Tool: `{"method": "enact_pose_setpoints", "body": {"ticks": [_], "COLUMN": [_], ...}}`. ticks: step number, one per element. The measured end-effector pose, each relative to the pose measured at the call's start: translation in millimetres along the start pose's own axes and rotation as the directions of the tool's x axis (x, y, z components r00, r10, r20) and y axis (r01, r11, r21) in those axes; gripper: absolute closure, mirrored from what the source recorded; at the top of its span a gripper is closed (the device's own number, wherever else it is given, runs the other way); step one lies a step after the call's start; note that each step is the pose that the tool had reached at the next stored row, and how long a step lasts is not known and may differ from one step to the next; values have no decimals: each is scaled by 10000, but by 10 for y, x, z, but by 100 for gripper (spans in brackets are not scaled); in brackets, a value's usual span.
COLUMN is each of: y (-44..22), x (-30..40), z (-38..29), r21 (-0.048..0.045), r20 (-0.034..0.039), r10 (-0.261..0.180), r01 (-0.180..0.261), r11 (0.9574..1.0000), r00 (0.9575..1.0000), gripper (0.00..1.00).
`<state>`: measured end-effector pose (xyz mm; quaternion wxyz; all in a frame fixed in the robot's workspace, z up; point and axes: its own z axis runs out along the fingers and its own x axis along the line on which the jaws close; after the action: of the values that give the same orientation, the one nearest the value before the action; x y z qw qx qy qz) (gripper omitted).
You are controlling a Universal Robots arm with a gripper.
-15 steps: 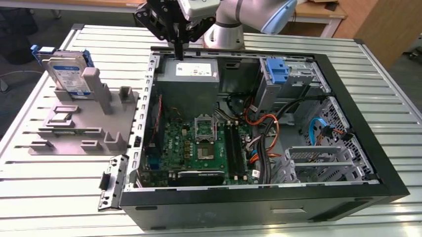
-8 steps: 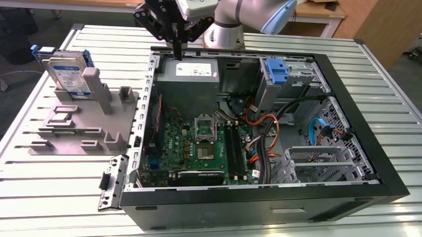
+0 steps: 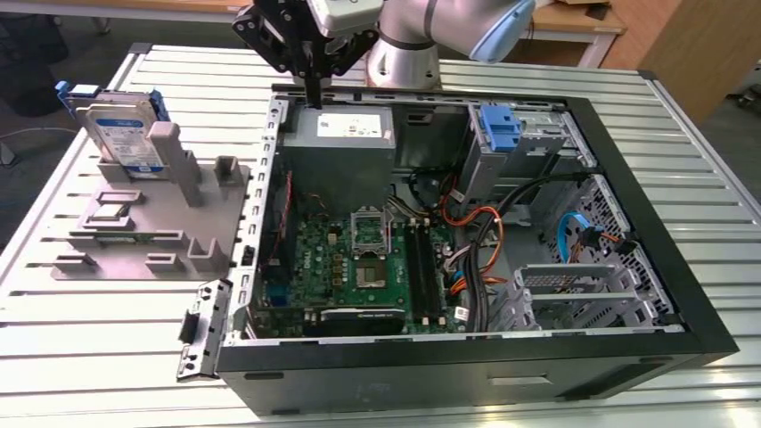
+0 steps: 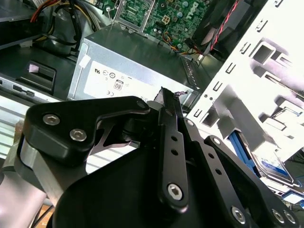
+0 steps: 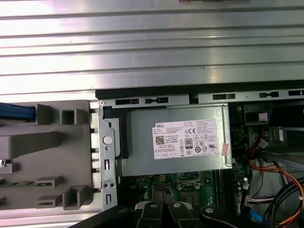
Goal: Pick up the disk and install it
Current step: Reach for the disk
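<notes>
Your black gripper (image 3: 314,98), slim fingers pinched together on nothing, over the boxy grey metal power supply (image 3: 342,134), flat silver disk (image 3: 117,134) upright in blocky grey holder (image 3: 143,263)

- The arm (image 3: 434,36) runs out past the exterior view's upper edge, so its upper links are cut off.
- The bench (image 3: 683,116) is cropped at that view's sides and near edge.
- The disk (image 3: 119,134) stands in the grey fixture (image 3: 131,232) at the exterior view's left. A grey post covers its lower part.
- In the second wrist view the gripper (image 4: 167,97) hides much of the power-supply box (image 4: 128,76). Only a corner of the disk (image 4: 273,166) shows past the case's metal panel (image 4: 256,71).
- In the first wrist view a blue strip (image 5: 16,114) is cut by the picture's edge, and what it belongs to cannot be told.
- The motherboard (image 5: 190,181) is partly covered there by the gripper's dark body.
</notes>
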<state>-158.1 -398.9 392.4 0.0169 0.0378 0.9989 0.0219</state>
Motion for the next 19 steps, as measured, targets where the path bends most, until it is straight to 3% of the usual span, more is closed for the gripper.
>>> {"method": "enact_pose_setpoints", "body": {"ticks": [12,15,19], "y": [-3,-6,-15], "x": [37,81,192], "z": [0,3,9], "r21": [0,0,1], "r20": [0,0,-1], "r10": [0,0,-1], "r01": [0,0,1], "r11": [10000,10000,10000], "r00": [10000,10000,10000], "gripper": [90,90,90]}}
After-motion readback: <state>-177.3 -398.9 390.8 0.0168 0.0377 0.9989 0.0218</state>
